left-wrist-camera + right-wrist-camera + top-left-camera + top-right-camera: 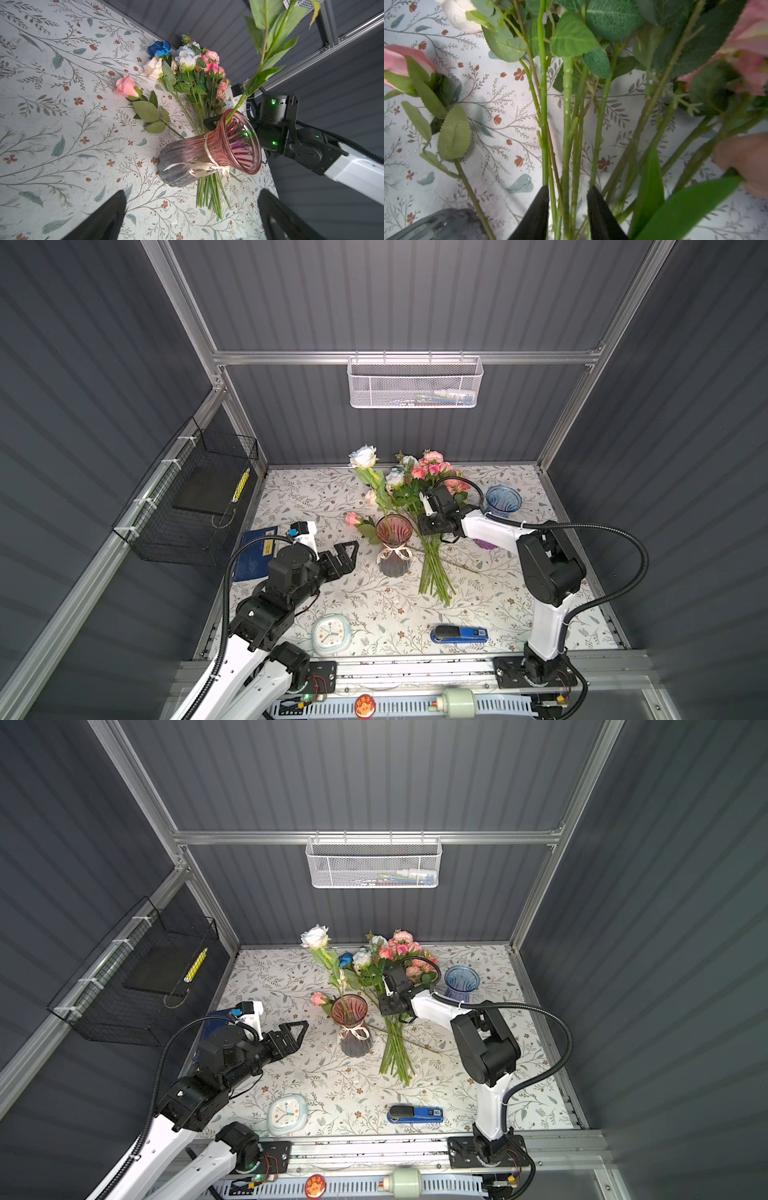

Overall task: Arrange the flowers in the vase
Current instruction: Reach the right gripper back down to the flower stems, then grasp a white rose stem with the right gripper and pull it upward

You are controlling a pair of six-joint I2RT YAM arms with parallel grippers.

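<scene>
stems (432,572) lie lengthwise beside vase (392,564); nearer right end effector (568,190) straddles them crosswise, half-spread, whether pinching i cannot tell.

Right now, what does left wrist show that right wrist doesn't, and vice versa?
Left wrist only: the mouth of the pink glass vase with one leafy stem standing in it, the dark blue rose, and the left gripper, jaws wide open, short of the vase.
Right wrist only: the right gripper, fingertips straddling several green stems, gaps beside them.
Both: the lone pink rose lying on the floral tablecloth.
</scene>
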